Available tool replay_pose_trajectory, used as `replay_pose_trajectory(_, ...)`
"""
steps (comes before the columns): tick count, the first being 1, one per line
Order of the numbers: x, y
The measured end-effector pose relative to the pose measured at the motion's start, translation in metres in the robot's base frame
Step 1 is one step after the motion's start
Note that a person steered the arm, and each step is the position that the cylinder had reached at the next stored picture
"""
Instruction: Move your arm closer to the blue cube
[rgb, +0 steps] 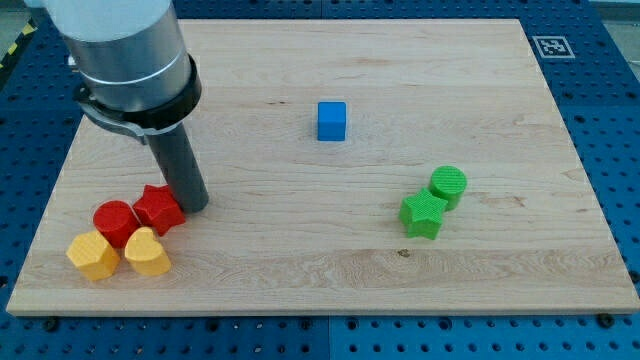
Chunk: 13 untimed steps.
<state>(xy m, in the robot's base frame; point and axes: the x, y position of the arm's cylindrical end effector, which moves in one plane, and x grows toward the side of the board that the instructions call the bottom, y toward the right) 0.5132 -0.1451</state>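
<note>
Yellow blocks sit lowest in the view, with my tip (194, 205) just above them and the blue cube (332, 121) well off toward the view's right.

My tip is a bare rod end with nothing to open or close and it holds nothing; it rests on the wooden board (330, 270) just beside the red star (158, 209), at that block's right edge, though whether the two touch I cannot tell. Left of the star lies a red cylinder (115, 221), and below those two a yellow heart (147, 252) and a yellow hexagon (92, 256). The blue cube stands alone near the board's middle, up and to the right of my tip, well apart from it. Farther right lie a green star (423, 214) and a green cylinder (448, 185), touching each other.
</note>
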Motion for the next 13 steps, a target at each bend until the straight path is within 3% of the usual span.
replay_pose_trajectory(1, -0.024, 0.016)
replay_pose_trajectory(2, -0.05, 0.068)
replay_pose_trajectory(3, -0.048, 0.115)
replay_pose_trajectory(7, -0.059, 0.107)
replay_pose_trajectory(11, -0.132, 0.098)
replay_pose_trajectory(12, -0.179, 0.102)
replay_pose_trajectory(13, -0.181, 0.159)
